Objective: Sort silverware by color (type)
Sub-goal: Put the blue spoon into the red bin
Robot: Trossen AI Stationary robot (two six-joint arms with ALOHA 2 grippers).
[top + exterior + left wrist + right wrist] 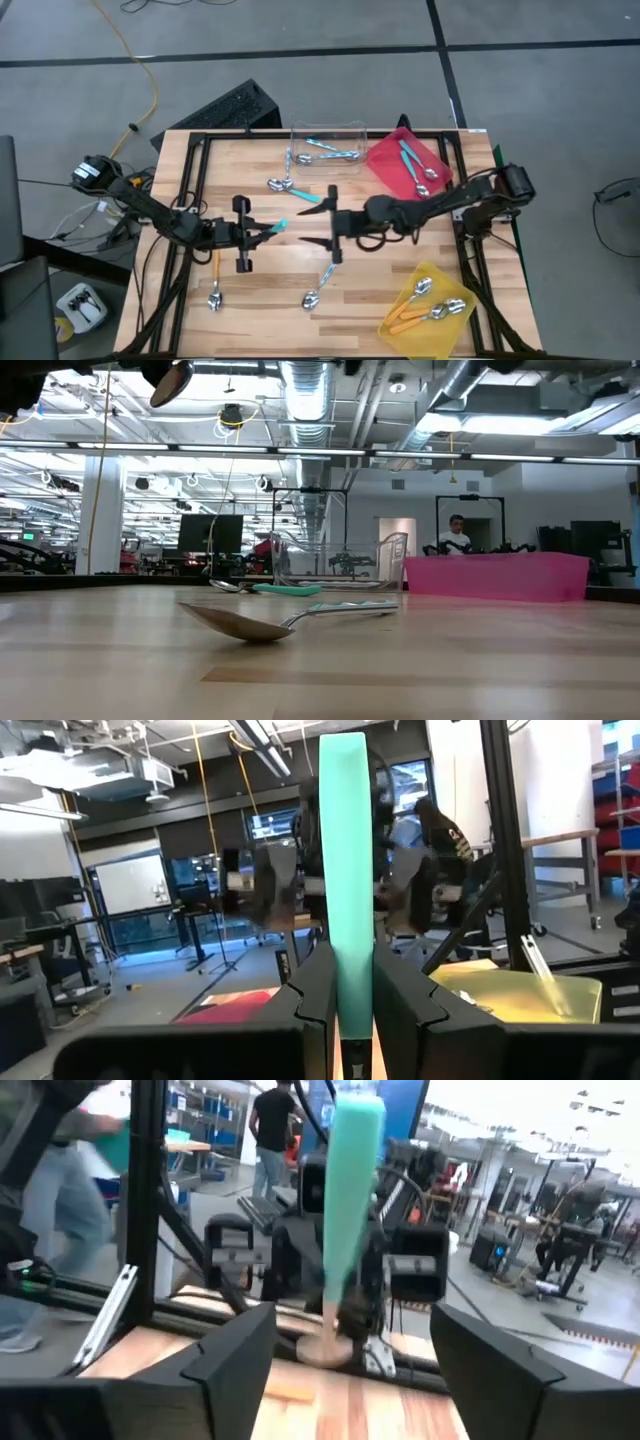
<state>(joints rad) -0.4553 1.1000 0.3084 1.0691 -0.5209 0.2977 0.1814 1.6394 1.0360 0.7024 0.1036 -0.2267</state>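
1. The step in hand looks like a hand-over above the middle of the desk (250,170). The left claw (262,233) is clamped narrow on the teal handle of a teal spoon (279,227), which points toward the right arm.
2. The right claw (325,226) faces it from just beside the handle tip, its fingers spread wide and holding nothing. In the right wrist view the teal handle stands between the two splayed fingers (235,1345), not touched by either.
3. Judged from this, the next move calls for the right claw to close on the handle and take the spoon from the left, before it goes to the tray of matching handles, probably the red tray (385,160) near the desk's far right corner, where other teal-handled spoons lie.
4. Elsewhere: the clear tray (330,130) at the far edge holds light blue spoons, and the yellow tray (395,322) at the near right corner holds orange ones.
5. Unsorted pieces remain on the bare desk: an orange spoon (216,283) under the left arm, a light blue spoon (319,287) near the near edge, and another teal one (292,190) just before the clear tray.
6. Hard to make out: the held spoon's bowl is hidden inside the left claw, and the left wrist view shows only its handle. In the low view the claws are out of sight above, and the tray contents cannot be read.
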